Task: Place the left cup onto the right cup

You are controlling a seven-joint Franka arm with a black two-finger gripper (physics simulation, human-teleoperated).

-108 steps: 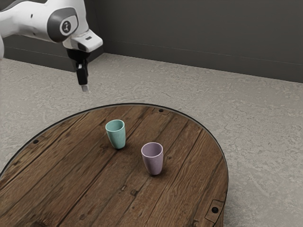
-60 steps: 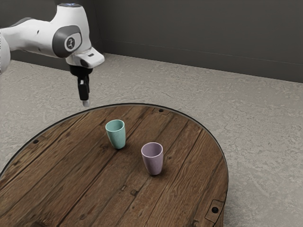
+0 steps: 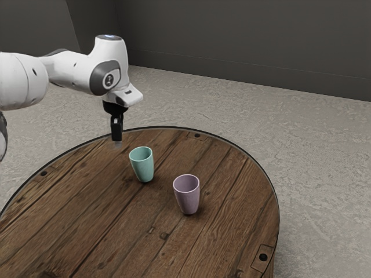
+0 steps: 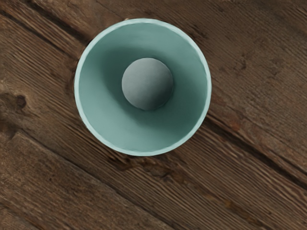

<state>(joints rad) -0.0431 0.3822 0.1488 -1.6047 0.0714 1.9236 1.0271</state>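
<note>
1. Reference object: the teal cup (image 3: 142, 164). All positions below are given relative to it.
2. The teal cup stands upright, mouth up, on the round wooden worktop (image 3: 87, 226). It sits on the half of the worktop nearer the dark wall (image 3: 243, 35).
3. My hand (image 3: 116, 139) hangs in the air above the teal cup's rim level, offset toward the exterior view's left. It points straight down and is apart from the cup, with no contact.
4. Hand state: the exterior view shows the hand edge-on as one narrow dark bar, so I cannot tell how far open it is. It is clear of both cups.
5. The wrist view looks straight down into the teal cup (image 4: 142, 86). The pale rim forms a full circle and the flat grey inner bottom lies near its middle. Worktop planks (image 4: 249, 182) run diagonally all round the cup.
6. The purple cup (image 3: 186, 193) stands upright on the worktop toward the exterior view's right of the teal cup and nearer the camera. The two cups are near each other but not touching.
7. My white arm (image 3: 64, 72) reaches in from the exterior view's left, well above the teal cup.
8. Task status: the teal cup is on the worktop, not on the purple cup.
</note>
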